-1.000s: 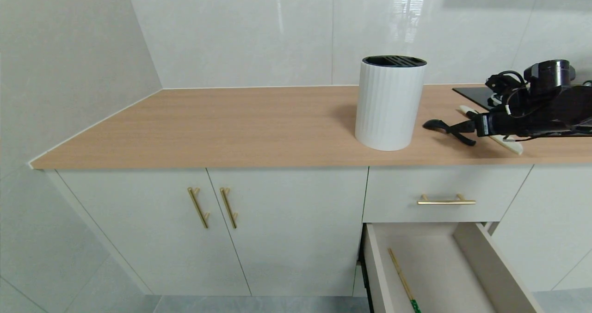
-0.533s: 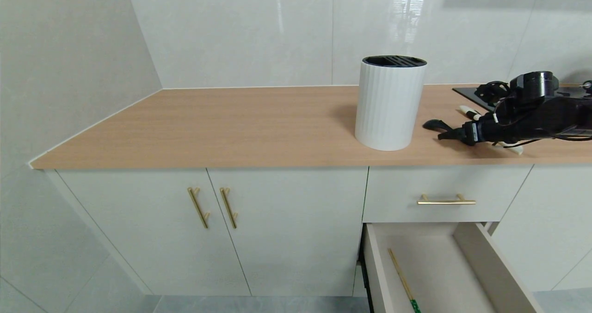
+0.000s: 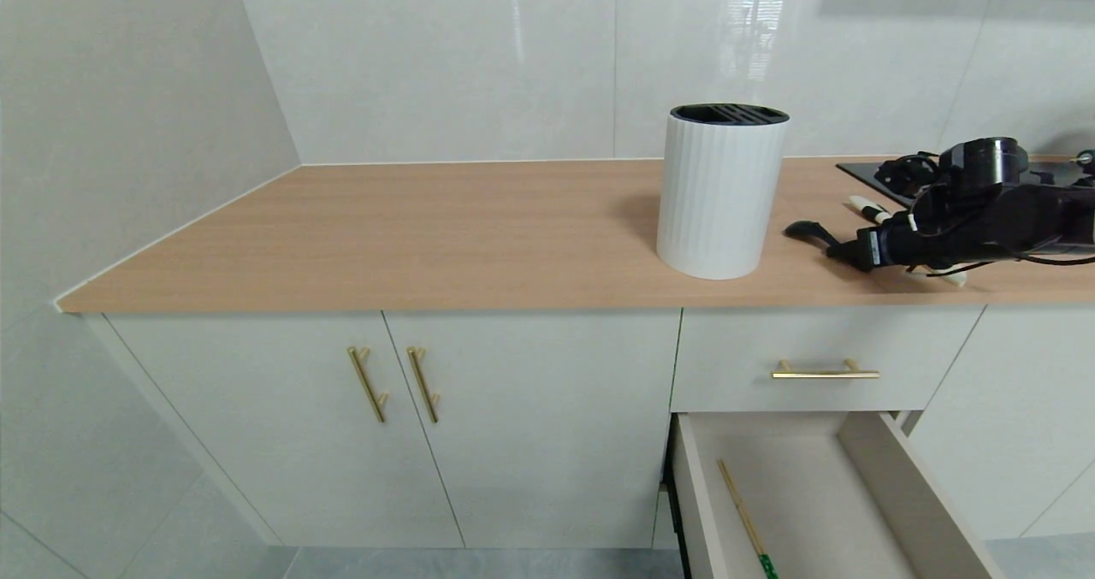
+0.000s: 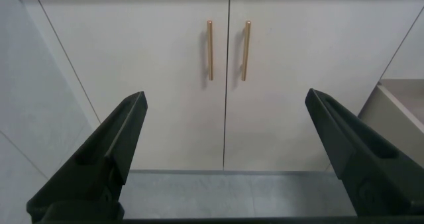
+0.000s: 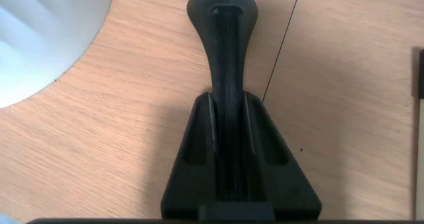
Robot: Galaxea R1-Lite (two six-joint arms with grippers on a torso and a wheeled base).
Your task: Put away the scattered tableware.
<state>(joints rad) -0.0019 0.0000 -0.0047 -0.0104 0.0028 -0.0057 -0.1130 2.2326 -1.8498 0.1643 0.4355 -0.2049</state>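
Pinching black utensil (image 5: 222, 25) by stem, right gripper (image 3: 849, 251) clamped; looks light, rigid, probably slick. Left gripper (image 4: 225, 98) wide, empty.

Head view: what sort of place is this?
Probably a home kitchen: wood-look countertop over white cabinets, a white knife block, a black cooktop at the right, and chopsticks in the open drawer. The right gripper is shut on a black utensil.

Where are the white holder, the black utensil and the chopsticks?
white holder (image 3: 721, 194), head view, ribbed side.
black utensil (image 5: 222, 12), right wrist view, rounded end.
chopsticks (image 3: 742, 511), head view, mid-shaft.
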